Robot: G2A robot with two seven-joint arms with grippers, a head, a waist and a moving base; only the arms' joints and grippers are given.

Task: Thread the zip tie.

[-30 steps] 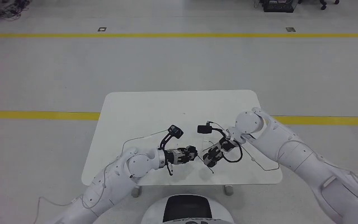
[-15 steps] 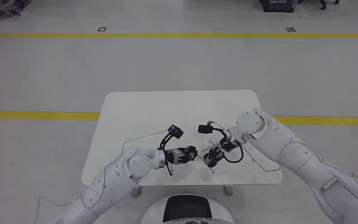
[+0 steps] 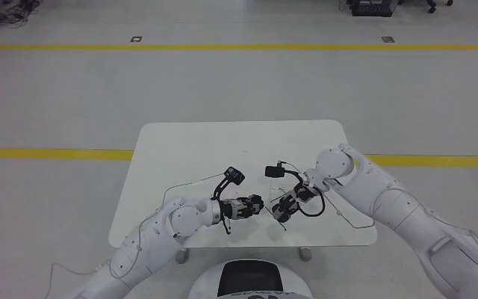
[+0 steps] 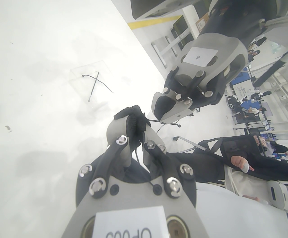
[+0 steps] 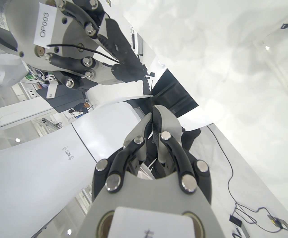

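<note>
Gently: left jaws clamp the head (image 5: 152, 74) of the thin black plastic zip tie (image 5: 152, 99), right jaws the tail of a second one; square the tip ahead to the slot before pushing.

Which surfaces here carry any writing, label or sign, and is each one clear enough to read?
Code label on the left gripper: letters and digits, clear.
One-character label on the right gripper: clear.
Three-letter wave sign on a white shell: clear.
Print on a box behind: too small.
</note>
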